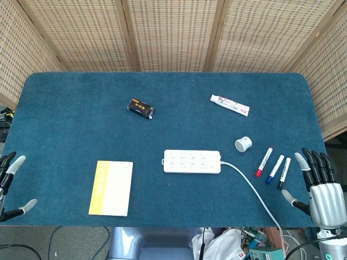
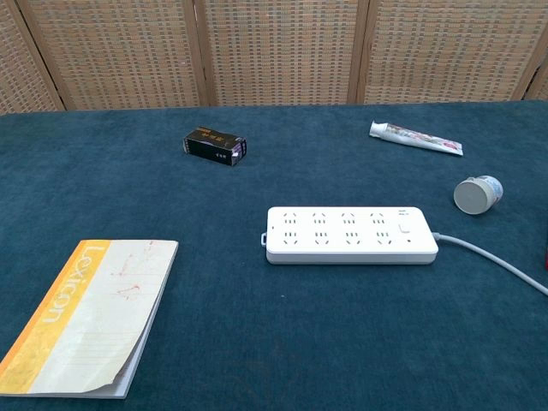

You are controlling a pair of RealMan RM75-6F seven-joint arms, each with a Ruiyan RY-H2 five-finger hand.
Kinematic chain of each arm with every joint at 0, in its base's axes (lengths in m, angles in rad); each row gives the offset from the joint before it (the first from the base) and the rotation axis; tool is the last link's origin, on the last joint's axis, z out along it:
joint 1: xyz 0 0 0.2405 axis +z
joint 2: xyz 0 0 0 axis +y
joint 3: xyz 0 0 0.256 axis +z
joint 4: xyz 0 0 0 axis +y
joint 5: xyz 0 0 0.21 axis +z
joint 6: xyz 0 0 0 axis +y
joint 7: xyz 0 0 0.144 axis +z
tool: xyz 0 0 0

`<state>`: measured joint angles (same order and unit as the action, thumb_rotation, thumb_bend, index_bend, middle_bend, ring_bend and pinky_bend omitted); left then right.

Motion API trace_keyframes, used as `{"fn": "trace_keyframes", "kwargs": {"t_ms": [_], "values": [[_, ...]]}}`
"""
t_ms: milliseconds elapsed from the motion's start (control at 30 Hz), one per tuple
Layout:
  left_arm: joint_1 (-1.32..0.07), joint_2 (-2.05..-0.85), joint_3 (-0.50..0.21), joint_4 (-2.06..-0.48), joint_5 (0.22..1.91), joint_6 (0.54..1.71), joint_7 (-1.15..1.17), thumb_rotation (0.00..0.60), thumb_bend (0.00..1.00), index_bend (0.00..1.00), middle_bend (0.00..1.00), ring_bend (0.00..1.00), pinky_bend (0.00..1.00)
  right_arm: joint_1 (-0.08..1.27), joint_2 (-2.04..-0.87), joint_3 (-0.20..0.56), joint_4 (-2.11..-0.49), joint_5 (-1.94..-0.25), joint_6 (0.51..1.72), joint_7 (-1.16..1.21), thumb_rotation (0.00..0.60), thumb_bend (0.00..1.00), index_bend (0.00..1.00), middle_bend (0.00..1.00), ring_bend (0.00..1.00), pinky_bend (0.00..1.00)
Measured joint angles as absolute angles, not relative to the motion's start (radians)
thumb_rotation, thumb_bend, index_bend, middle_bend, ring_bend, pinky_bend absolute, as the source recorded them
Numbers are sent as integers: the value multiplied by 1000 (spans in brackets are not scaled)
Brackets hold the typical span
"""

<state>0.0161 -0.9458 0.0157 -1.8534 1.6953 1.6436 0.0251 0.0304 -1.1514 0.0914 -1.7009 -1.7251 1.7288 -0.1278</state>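
Note:
My right hand (image 1: 320, 187) hovers at the table's front right corner, fingers spread and holding nothing; three markers (image 1: 272, 167) with red, blue and black caps lie just left of it. At the front left edge my left hand (image 1: 10, 184) shows only partly, fingers apart and empty, with the yellow-and-white notebook (image 1: 111, 187) (image 2: 88, 315) the nearest thing. Neither hand appears in the chest view. A white power strip (image 1: 192, 161) (image 2: 349, 235) lies in the middle, its cable (image 1: 255, 195) running off the front right.
A small black box (image 1: 141, 108) (image 2: 215, 145) lies at the back left of centre. A toothpaste tube (image 1: 230, 105) (image 2: 415, 138) lies at the back right, a small white cup (image 1: 243, 143) (image 2: 477, 194) on its side nearer. Wicker screens (image 1: 173, 32) stand behind the blue table (image 1: 70, 119).

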Motion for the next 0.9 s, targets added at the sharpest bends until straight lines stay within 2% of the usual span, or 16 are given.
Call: {"fn": "trace_keyframes", "kwargs": {"t_ms": [233,267,333,367,400,433,467,500,533,600,667,900], "values": [[16,-944,16,-1853,1691,1642,21,600,0,0,0,0,0,32,-1147,86,-1707,-1723,1714,-123,600,0,39,12,0,0],[16,-944,14,-1853,1689,1642,21,600,0,0,0,0,0,36,-1146,86,-1708,-1721,1704,-120,600,0,39,36,21,27],[13,-946,12,-1853,1680,1636,24,600,0,0,0,0,0,50,-1146,89,-1708,-1719,1682,-114,600,34,39,194,206,194],[11,-946,11,-1854,1673,1628,29,600,0,0,0,0,0,62,-1148,91,-1707,-1718,1663,-112,600,85,39,341,374,370],[9,-947,10,-1856,1668,1621,33,600,0,0,0,0,0,72,-1148,92,-1706,-1717,1645,-111,600,164,39,475,527,557],[6,-947,8,-1858,1662,1614,38,600,0,0,0,0,0,84,-1147,92,-1706,-1716,1624,-109,600,231,39,549,604,673],[3,-948,7,-1862,1655,1607,48,600,0,0,0,0,0,101,-1145,92,-1708,-1714,1590,-105,600,341,40,646,700,822],[1,-949,5,-1865,1651,1603,55,600,0,0,0,0,0,116,-1144,92,-1710,-1712,1559,-101,600,460,49,720,778,922],[-1,-951,4,-1869,1648,1599,63,600,0,0,0,0,0,133,-1142,92,-1714,-1709,1526,-96,600,532,63,758,820,963],[-5,-954,0,-1879,1636,1590,82,600,0,0,0,0,0,179,-1139,95,-1722,-1695,1435,-89,600,669,141,824,893,1000],[-9,-957,-4,-1884,1621,1582,93,600,0,0,0,0,0,232,-1141,102,-1726,-1673,1334,-88,600,718,203,842,912,1000],[-29,-966,-20,-1891,1579,1546,122,600,0,0,0,0,0,409,-1186,128,-1729,-1520,1036,-157,600,746,242,846,915,1000]]}}
